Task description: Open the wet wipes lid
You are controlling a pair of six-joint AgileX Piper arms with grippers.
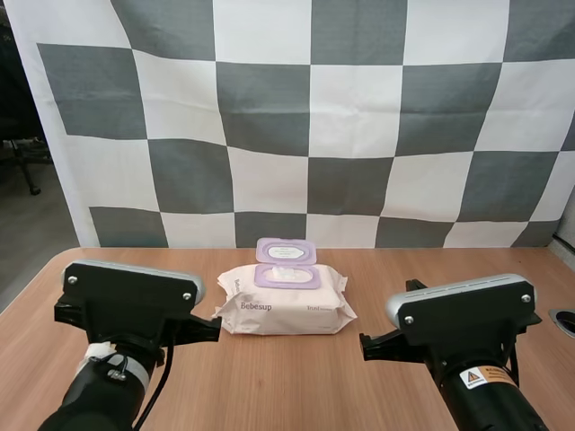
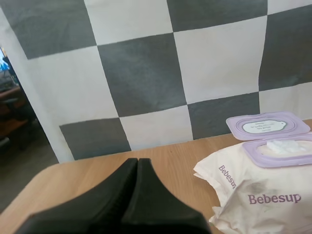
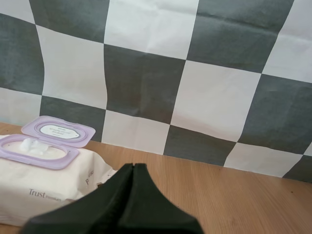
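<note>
cream soft wet wipes pack (image 1: 285,303) w/ lilac plastic flip lid (image 1: 286,250) already up | long axis L-R, fwd btwn arms, equally near | L end effector (image 2: 137,163) & R end effector (image 3: 133,168) both pressed together

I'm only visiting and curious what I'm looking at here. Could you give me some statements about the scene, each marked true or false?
1. The lid of the wet wipes pack stands open. True.
2. The left gripper pinches the lid. False: it is shut on nothing, apart from the pack.
3. A white wipe shows in the pack's opening. True.
4. The right gripper is open. False: it is shut on nothing.
</note>
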